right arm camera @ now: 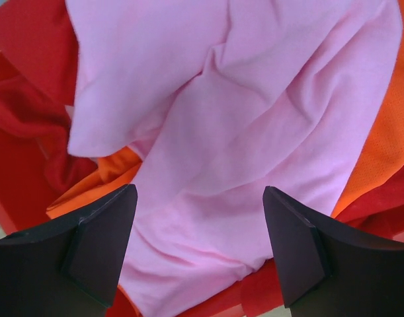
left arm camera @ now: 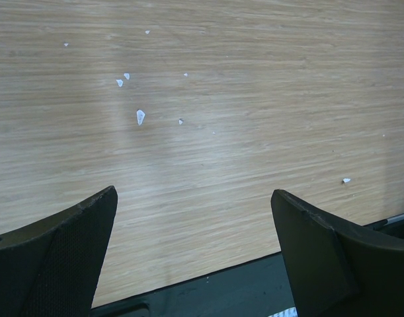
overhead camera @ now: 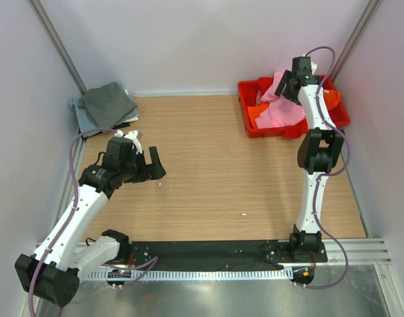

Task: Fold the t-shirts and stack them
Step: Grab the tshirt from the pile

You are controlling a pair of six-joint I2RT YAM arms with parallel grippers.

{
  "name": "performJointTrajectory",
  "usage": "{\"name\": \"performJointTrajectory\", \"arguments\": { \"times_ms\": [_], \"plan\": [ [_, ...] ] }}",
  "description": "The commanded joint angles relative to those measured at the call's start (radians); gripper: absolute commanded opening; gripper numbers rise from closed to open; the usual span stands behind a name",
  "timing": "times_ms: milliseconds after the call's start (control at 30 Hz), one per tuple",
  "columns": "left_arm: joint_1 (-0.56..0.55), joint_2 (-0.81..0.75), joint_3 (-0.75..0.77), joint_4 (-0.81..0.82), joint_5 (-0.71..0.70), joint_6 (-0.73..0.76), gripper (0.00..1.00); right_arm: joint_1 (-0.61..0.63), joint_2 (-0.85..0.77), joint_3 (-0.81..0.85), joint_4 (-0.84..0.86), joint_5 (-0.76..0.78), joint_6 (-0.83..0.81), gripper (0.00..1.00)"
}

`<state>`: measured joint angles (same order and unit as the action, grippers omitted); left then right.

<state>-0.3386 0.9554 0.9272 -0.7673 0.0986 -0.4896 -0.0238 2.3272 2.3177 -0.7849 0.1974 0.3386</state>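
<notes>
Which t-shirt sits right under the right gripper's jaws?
The light pink t-shirt, topmost in the red tray over the orange t-shirt, below the right gripper. The dark grey t-shirt and blue-grey t-shirt lie in the far left corner.

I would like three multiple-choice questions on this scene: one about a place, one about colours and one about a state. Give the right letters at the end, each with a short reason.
1. Where does the dark grey t-shirt lie?
A. in the far left corner
B. in the near right corner
C. in the middle

2. Which t-shirt colours show in the red tray?
A. grey and blue
B. pink and orange
C. pink and grey

3. How is the right gripper?
A. shut on cloth
B. open above the pink t-shirt
C. out of every view

Answers:
1 A: it lies there on the pale blue-grey t-shirt.
2 B: the orange t-shirt shows beside and under the pink one.
3 B: its jaws stand wide apart over the cloth.
</notes>
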Motion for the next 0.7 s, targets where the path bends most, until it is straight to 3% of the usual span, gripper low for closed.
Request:
{"name": "performJointTrajectory", "arguments": {
  "times_ms": [0, 300, 433, 500, 533, 667],
  "plan": [
    [-0.004, 0.009, 0.010, 0.017, 0.003, 0.006, 0.99, -0.008, 0.021, 0.045, 0.029, -0.018, -0.001, 0.83],
    [-0.004, 0.009, 0.010, 0.017, -0.008, 0.005, 0.98, -0.031, 0.096, 0.124, 0.044, -0.067, 0.013, 0.67],
    [-0.004, 0.009, 0.009, 0.017, -0.011, 0.003, 0.99, -0.034, 0.106, 0.129, 0.047, -0.075, 0.008, 0.28],
    [-0.004, 0.008, 0.010, 0.017, -0.013, 0.003, 0.98, -0.034, 0.103, 0.132, 0.053, -0.078, 0.005, 0.16],
    [-0.004, 0.008, 0.010, 0.017, -0.013, 0.003, 0.98, -0.034, 0.097, 0.134, 0.055, -0.078, 0.005, 0.04],
    [-0.004, 0.005, 0.012, 0.016, -0.019, 0.003, 0.98, -0.031, 0.060, 0.169, 0.042, -0.142, 0.023, 0.01]
  ]
}}
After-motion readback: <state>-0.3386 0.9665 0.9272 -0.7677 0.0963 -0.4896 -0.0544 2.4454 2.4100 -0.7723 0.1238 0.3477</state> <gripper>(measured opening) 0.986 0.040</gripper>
